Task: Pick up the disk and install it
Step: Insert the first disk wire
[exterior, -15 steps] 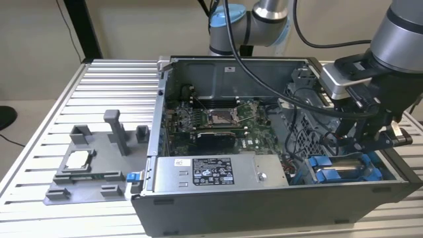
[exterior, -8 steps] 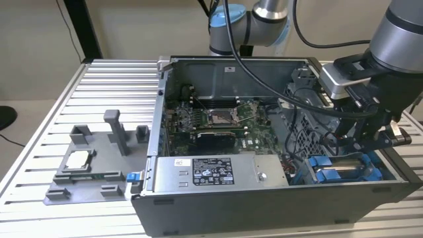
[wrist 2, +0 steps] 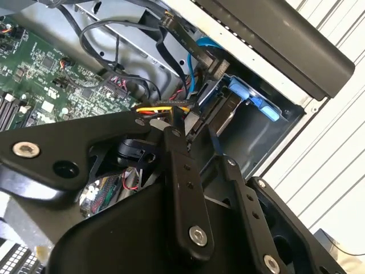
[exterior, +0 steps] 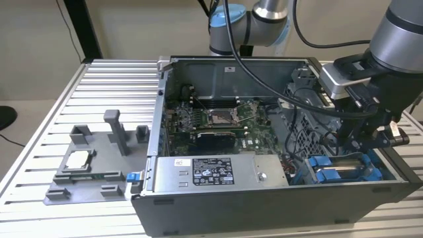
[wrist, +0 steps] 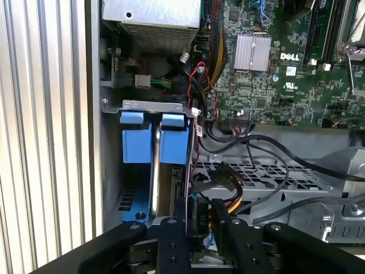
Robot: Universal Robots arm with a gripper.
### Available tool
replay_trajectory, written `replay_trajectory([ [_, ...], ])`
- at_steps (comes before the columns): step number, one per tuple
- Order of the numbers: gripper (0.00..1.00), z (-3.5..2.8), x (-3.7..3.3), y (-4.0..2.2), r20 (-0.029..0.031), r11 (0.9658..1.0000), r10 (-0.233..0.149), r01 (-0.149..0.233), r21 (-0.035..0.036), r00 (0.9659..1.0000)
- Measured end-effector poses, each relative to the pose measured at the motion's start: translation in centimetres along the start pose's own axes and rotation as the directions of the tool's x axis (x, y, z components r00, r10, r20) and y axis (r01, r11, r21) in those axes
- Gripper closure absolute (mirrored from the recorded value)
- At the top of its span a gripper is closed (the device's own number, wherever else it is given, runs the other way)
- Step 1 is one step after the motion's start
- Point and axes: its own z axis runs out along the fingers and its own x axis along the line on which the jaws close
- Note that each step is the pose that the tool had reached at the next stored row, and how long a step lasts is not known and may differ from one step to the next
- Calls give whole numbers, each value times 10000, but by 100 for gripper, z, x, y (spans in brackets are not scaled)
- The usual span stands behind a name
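Your jaws hang inside the open computer case [exterior: 264,213], at the corner on the exterior view's right, right over the drive bay [wrist: 108,171]. The two black fingers [wrist: 171,245] stand apart. In the second wrist view you can see the grey bay floor through the gap between the fingers [wrist 2: 183,171], and a black cable connector is clamped there.

The disk [exterior: 328,171] sits just below the jaws, standing on edge in the bay with its blue frame uppermost. In the first wrist view its blue frame [wrist: 174,145] lies straight ahead of the fingertips, just beside a second blue carrier [wrist: 137,145]. In the second wrist view the silver body of the disk [wrist 2: 229,114] shows just past the fingertips.

A bundle of black, red and orange cables [wrist: 222,188] crosses close beside the jaws. The green motherboard [exterior: 218,119] and the long grey box [exterior: 218,171] lie farther off to the side. Well away from the jaws, outside the case, a grey fixture [exterior: 86,173] rests on the ribbed surface [exterior: 99,89] with a small square chip [exterior: 78,159] on it.
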Motion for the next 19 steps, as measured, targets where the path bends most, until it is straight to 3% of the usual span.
replay_trajectory([
  [12,100,0,1,-1,3,10000,1,-1,-4,10000],
  [13,100,-1,10,-5,13,10000,8,-8,-77,10000],
  [15,100,3,30,-17,30,9994,31,-30,-355,10000],
  [16,100,9,42,-37,34,9990,40,-39,-452,10000],
  [19,100,30,67,-141,57,9988,47,-44,-491,10000],
])
